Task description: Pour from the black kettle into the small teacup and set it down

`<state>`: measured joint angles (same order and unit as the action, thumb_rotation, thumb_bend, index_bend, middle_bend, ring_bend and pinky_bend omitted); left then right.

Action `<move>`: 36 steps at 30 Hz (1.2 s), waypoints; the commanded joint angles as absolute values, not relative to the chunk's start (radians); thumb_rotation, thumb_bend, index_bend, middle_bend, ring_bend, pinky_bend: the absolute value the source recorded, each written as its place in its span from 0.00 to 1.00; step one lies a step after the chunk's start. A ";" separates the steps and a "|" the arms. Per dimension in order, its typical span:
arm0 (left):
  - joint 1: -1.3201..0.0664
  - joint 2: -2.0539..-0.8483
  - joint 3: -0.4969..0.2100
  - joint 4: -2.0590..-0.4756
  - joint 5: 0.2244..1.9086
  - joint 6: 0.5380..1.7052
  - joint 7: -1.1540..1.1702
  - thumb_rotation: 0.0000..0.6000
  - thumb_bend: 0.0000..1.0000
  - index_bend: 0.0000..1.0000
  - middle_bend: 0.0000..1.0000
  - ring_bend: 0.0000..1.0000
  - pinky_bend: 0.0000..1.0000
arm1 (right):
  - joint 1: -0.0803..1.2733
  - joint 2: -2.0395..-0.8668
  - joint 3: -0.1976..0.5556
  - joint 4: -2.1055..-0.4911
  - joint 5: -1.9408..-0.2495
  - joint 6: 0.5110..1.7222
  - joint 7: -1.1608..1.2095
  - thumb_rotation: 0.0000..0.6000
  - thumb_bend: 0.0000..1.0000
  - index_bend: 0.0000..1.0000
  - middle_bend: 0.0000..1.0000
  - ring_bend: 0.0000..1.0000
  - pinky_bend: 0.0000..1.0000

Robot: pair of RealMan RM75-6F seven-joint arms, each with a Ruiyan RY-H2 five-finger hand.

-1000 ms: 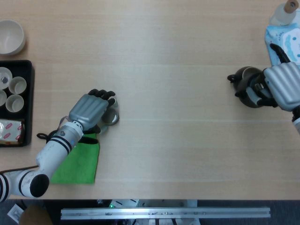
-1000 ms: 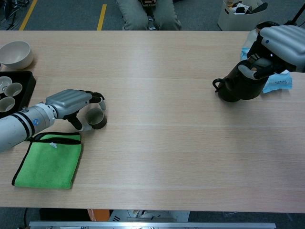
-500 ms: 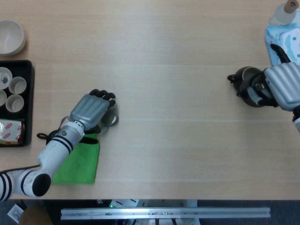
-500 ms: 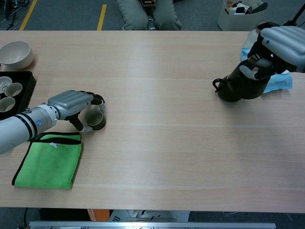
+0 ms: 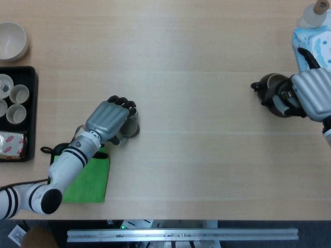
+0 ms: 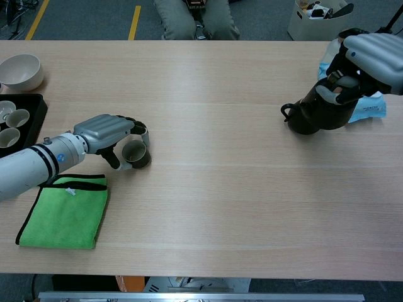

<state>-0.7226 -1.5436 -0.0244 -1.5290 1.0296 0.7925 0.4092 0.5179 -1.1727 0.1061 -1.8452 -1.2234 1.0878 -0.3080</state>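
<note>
**Both hands on their things, cup and kettle well apart, pouring not begun**

At the left of the chest view the left hand (image 6: 107, 133) wraps the small teacup (image 6: 135, 154), its fingers curled over and around the rim while the cup stands upright on the surface (image 6: 214, 189), lower left of centre. Just below and to the left of it lies a green cloth (image 6: 63, 212). Far across, at the upper right of the frame, the right hand (image 6: 365, 60) grasps the black kettle (image 6: 315, 113) from the right side; the kettle is held with its spout toward the left, just beside a light blue packet (image 6: 368, 110).

By my judgement the task is at an early stage: each thing is gripped, but cup and kettle are at opposite sides of the surface, so bringing them together, tilting the kettle over the cup and setting it down are all left to do.

Hard to make out: in the head view the left hand covers most of the teacup, so whether anything is inside cannot be told there, and the chest view shows only a dark interior. The right hand hides the kettle's handle and lid, so the exact hold cannot be told. The right arm is cut off at the frame's right edge.
</note>
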 commanded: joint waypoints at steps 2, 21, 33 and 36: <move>-0.740 -1.555 -0.037 -1.542 1.019 0.792 0.420 1.00 0.28 0.39 0.19 0.14 0.13 | 0.519 -1.172 0.108 -1.848 -1.228 1.089 -0.307 0.88 0.38 1.00 0.93 0.85 0.00; -0.849 -1.657 -0.062 -1.564 0.898 0.803 0.551 1.00 0.28 0.39 0.19 0.14 0.13 | 0.510 -1.156 0.107 -1.870 -1.243 1.099 -0.294 0.88 0.38 1.00 0.93 0.85 0.00; -0.903 -1.744 -0.062 -1.521 0.809 0.828 0.624 1.00 0.28 0.39 0.19 0.14 0.13 | 0.505 -1.154 0.104 -1.874 -1.249 1.103 -0.289 0.88 0.38 1.00 0.93 0.85 0.00; -0.911 -1.757 -0.054 -1.507 0.793 0.835 0.640 1.00 0.28 0.39 0.19 0.14 0.13 | 0.503 -1.152 0.103 -1.874 -1.251 1.104 -0.287 0.88 0.38 1.00 0.93 0.85 0.00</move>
<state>-0.9083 -1.7532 -0.0569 -1.5103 0.7969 0.8326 0.6371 0.5027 -1.1523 0.1033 -1.8742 -1.2508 1.1044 -0.2867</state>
